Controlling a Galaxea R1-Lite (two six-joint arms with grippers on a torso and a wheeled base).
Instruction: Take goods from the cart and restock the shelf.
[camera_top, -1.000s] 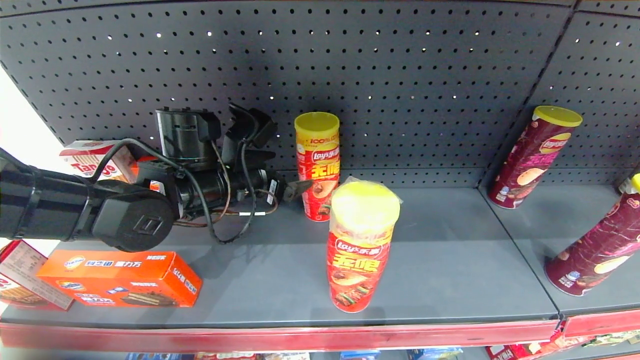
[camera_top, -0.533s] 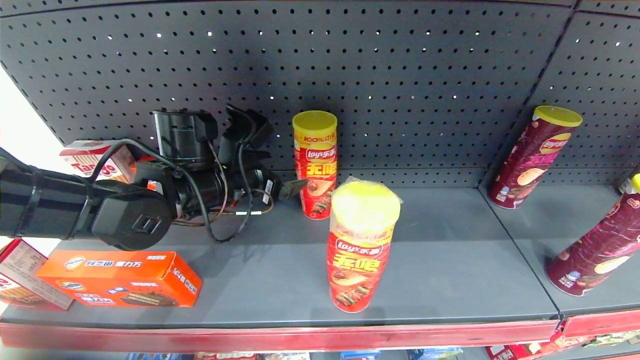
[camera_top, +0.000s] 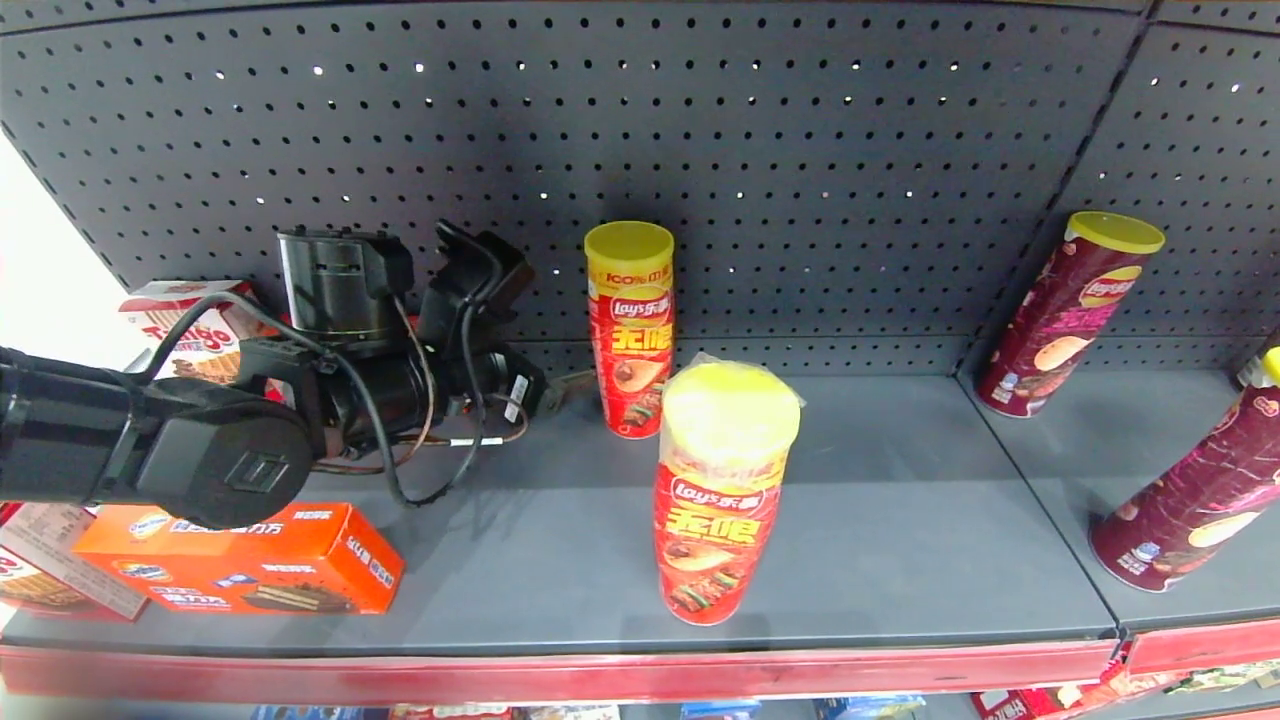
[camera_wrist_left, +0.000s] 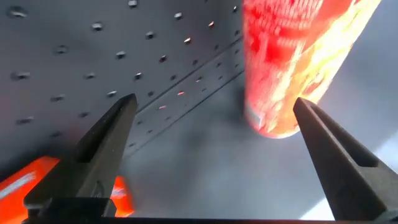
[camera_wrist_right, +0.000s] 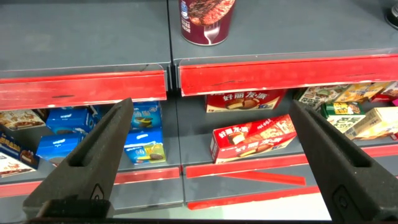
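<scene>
The left gripper (camera_wrist_left: 214, 101) hangs wide open over the dark grey metal shelf (camera_top: 880, 540), just beside but clear of the tall red crisp can with a yellow lid (camera_top: 630, 330), which stands upright near the pegboard back. The right gripper (camera_wrist_right: 211, 104) is spread wide too, facing the red-edged lower shelves (camera_wrist_right: 236, 74).

The near chip can (camera_top: 715, 520) is red (yellow lid (camera_top: 730, 405)), the box (camera_top: 240, 555) orange, pegboard (camera_top: 800, 130) grey.

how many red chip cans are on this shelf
2. One red can stands upright by the pegboard, just beyond the open left gripper; the other stands upright nearer the shelf's front edge. None seems hidden.
</scene>
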